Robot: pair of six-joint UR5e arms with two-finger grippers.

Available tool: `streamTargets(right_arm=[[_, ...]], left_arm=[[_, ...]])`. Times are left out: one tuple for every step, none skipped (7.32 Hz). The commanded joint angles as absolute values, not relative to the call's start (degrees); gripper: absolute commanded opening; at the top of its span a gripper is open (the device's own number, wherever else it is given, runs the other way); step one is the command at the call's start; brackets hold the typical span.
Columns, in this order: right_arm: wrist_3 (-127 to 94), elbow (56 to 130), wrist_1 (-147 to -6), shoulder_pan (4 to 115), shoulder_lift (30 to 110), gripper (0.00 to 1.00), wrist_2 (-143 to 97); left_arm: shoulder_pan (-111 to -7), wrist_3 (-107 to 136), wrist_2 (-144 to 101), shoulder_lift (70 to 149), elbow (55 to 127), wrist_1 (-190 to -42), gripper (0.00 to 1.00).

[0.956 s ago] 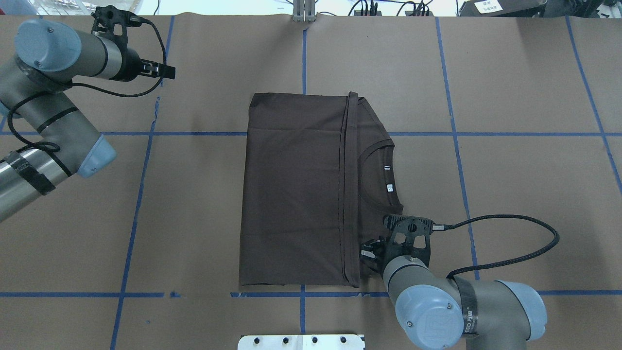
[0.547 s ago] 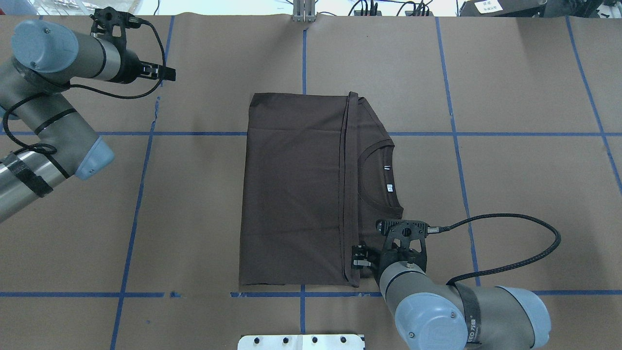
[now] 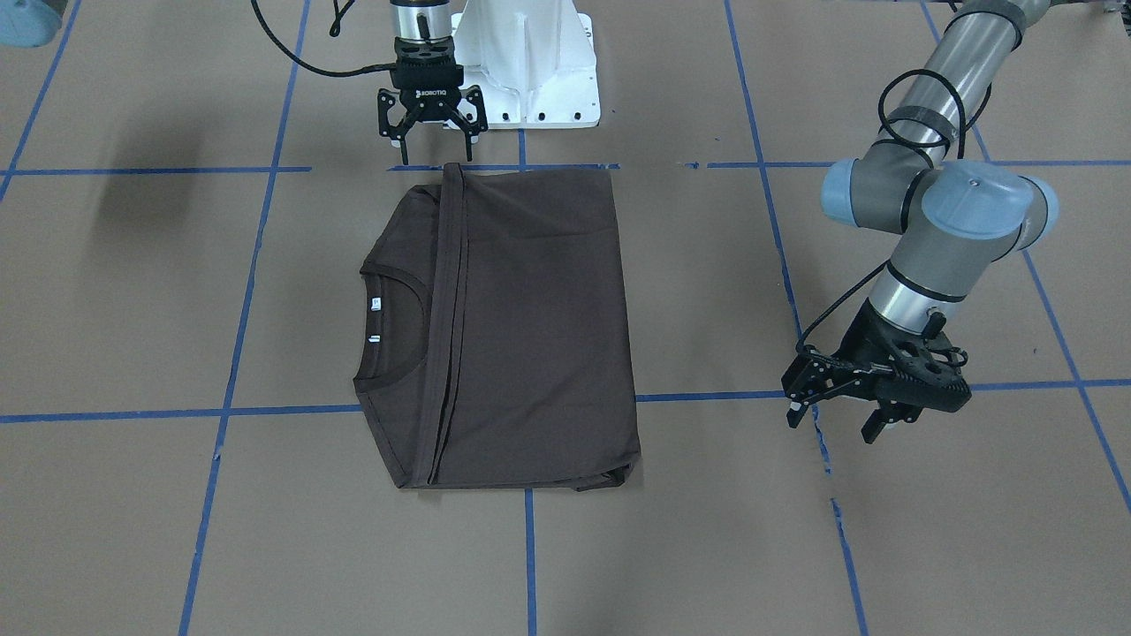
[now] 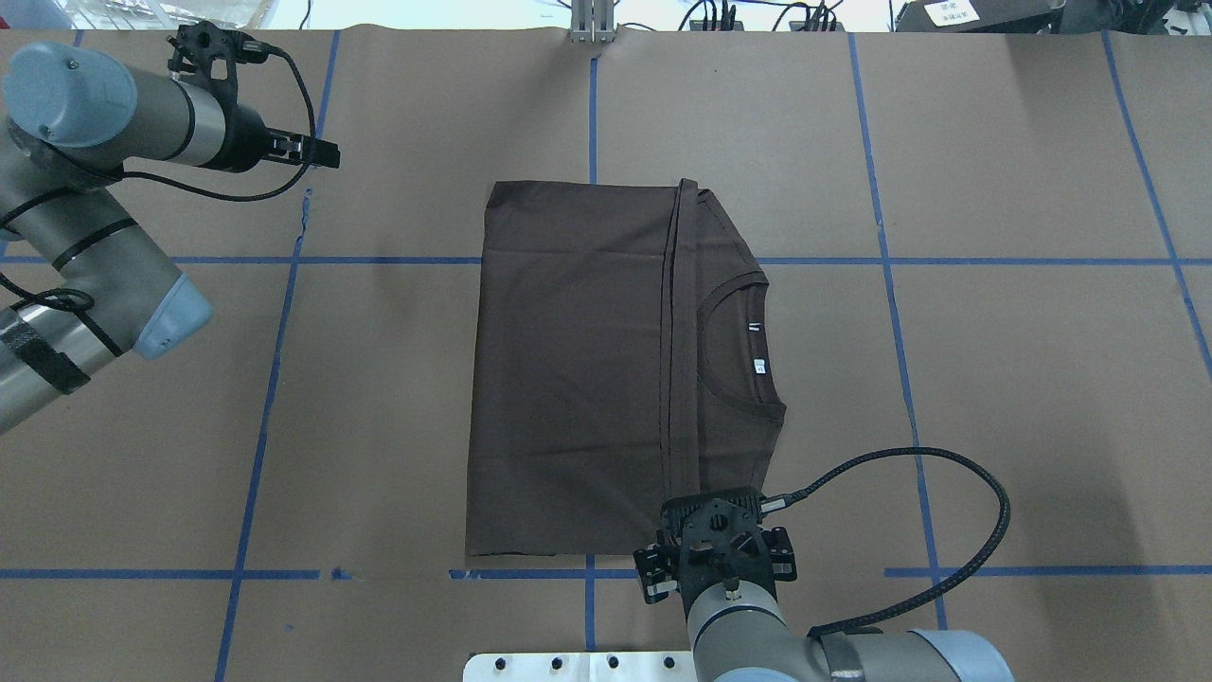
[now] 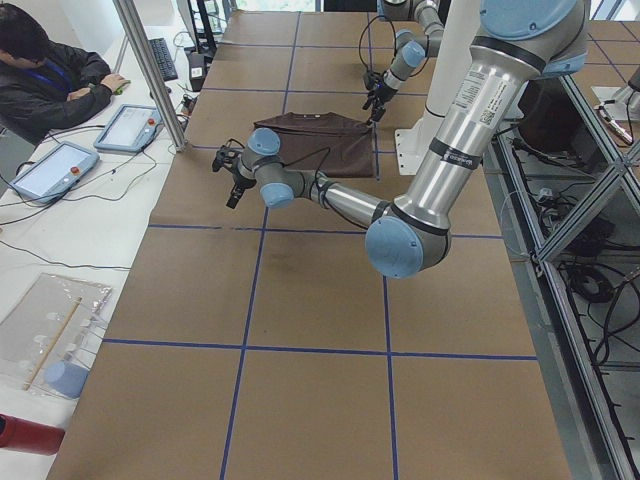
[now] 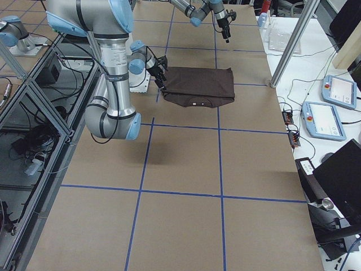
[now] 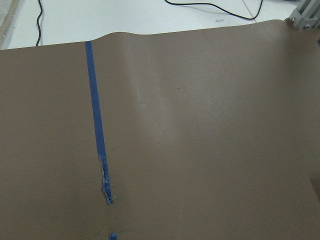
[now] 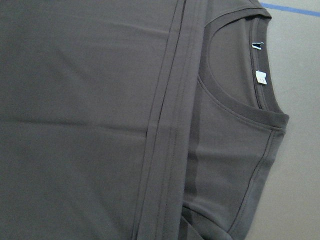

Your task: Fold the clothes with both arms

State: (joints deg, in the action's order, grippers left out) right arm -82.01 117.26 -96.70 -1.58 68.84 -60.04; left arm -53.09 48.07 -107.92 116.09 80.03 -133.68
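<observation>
The dark brown T-shirt (image 4: 578, 379) lies folded into a flat rectangle in the middle of the table. A hemmed edge crosses it, and the collar and white neck label (image 8: 260, 77) show on the robot's right side. My right gripper (image 3: 434, 157) hangs open and empty just off the shirt's edge nearest the robot base, pointing down. The right wrist view shows mostly the shirt (image 8: 100, 125). My left gripper (image 3: 831, 429) is open and empty, low over bare paper far to the shirt's left; it also shows in the overhead view (image 4: 327, 152).
Brown paper with a blue tape grid (image 4: 275, 379) covers the table. The white pedestal base (image 3: 530, 62) stands right behind the right gripper. A metal post (image 4: 592, 24) stands at the far edge. A person sits beyond that edge with tablets (image 5: 125, 125).
My right gripper has drawn back from the shirt's near right corner toward the base and turned to point down. The left arm has shifted slightly outward. The shirt has not moved.
</observation>
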Motion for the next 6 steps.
streamTargets(right_arm=[[-78.9, 115.1, -97.5, -2.7, 68.2, 0.6, -58.0], [-75.7, 115.0, -97.4, -2.7, 68.2, 0.55, -58.0], [-75.7, 114.9, -97.1, -3.2, 68.1, 0.55, -58.3], [-75.7, 114.9, -96.9, -3.4, 68.1, 0.55, -58.4], [-75.7, 114.9, -96.9, -3.4, 68.0, 0.55, -58.5], [-75.8, 114.9, -96.9, -3.5, 67.6, 0.55, -58.5]], left_arm=[[-53.1, 48.1, -108.0, 116.0, 80.1, -133.7, 1.0], [-53.1, 48.1, -108.0, 116.0, 80.2, -133.7, 1.0], [-53.1, 48.1, -107.9, 116.0, 80.1, -133.7, 1.0], [-53.1, 48.1, -108.0, 116.0, 80.1, -133.7, 1.0], [-53.1, 48.1, -107.9, 116.0, 80.1, -133.7, 1.0], [-53.1, 48.1, -108.0, 116.0, 80.1, -133.7, 1.0]])
